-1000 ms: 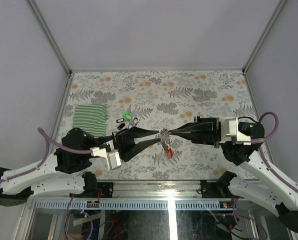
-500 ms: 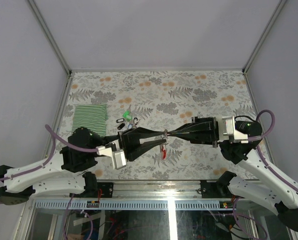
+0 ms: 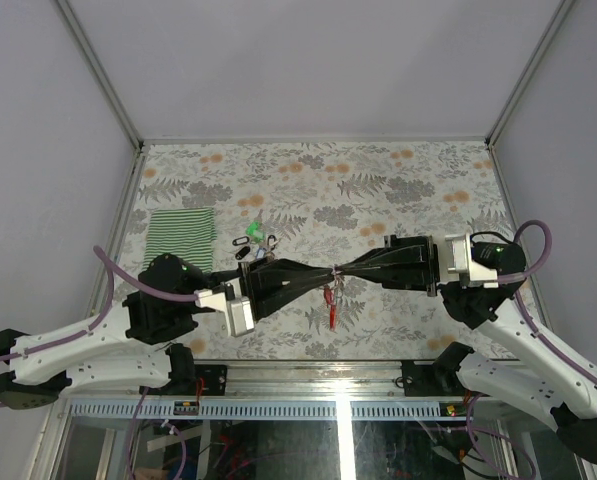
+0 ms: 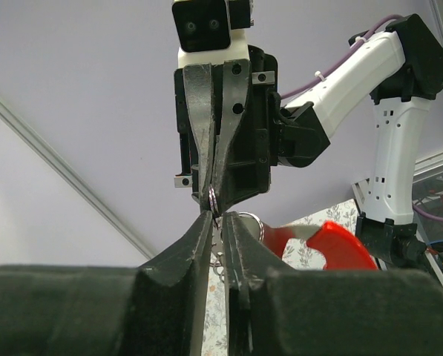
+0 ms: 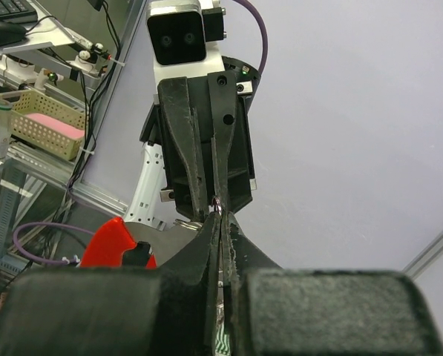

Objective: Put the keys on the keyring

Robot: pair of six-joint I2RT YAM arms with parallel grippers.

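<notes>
The keys lie loose left of centre, just right of the striped cloth and above my left gripper, the nearer arm. Its jaws are nearly together; I cannot tell if they bite. At centre, along a left-right line, it meets the right gripper, clamped on the keyring, with a red-tagged key dangling below. I judge the way clear.
</notes>
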